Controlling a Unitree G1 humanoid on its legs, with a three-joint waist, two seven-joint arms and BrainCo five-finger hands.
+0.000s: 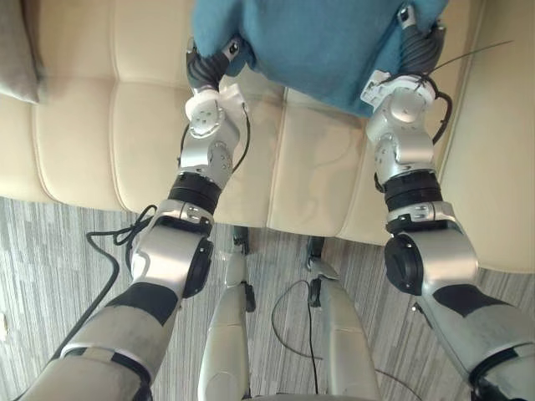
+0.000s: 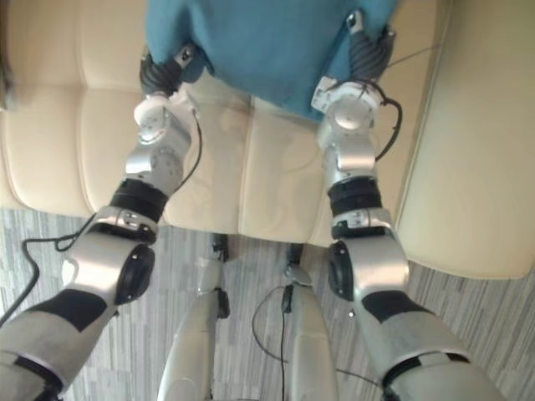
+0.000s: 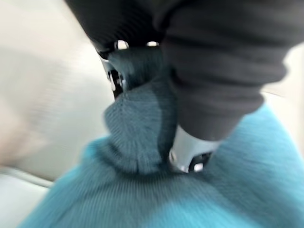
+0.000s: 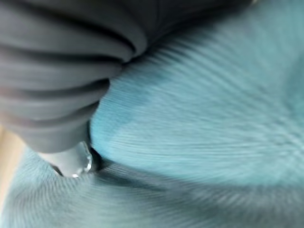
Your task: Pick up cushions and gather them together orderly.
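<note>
Left arm: it is raised steeply from the lower left, with the forearm pointed up over the seat and the wrist bent in toward the cushion.
Left hand (image 1: 209, 67): its dark ribbed cover is set against the lower left corner of the teal cushion (image 1: 318, 42).
Left fingers (image 3: 190, 159): they are curled into the knit, and a bunched fold of the corner is pinched between them and the thumb side. The rest of the cushion spreads out just past the fingertips.
Right arm: it is raised from the lower right in a matching pose, with the forearm nearly upright and the wrist turned in at the cushion's lower right edge.
Right hand (image 1: 420, 46): its ribbed cover is pressed against the fabric and partly hidden behind it. Whether it is closed on the cushion cannot be told.
Teal cushion: it is held up between the two hands, lifted above the seat of the cream sofa (image 1: 84, 142).
Grey cushion (image 1: 17, 50): it is leaned on the sofa, well apart from the left fingers on their outer side.
Floor (image 1: 50, 242): grey striped carpet is seen in front of the sofa.
</note>
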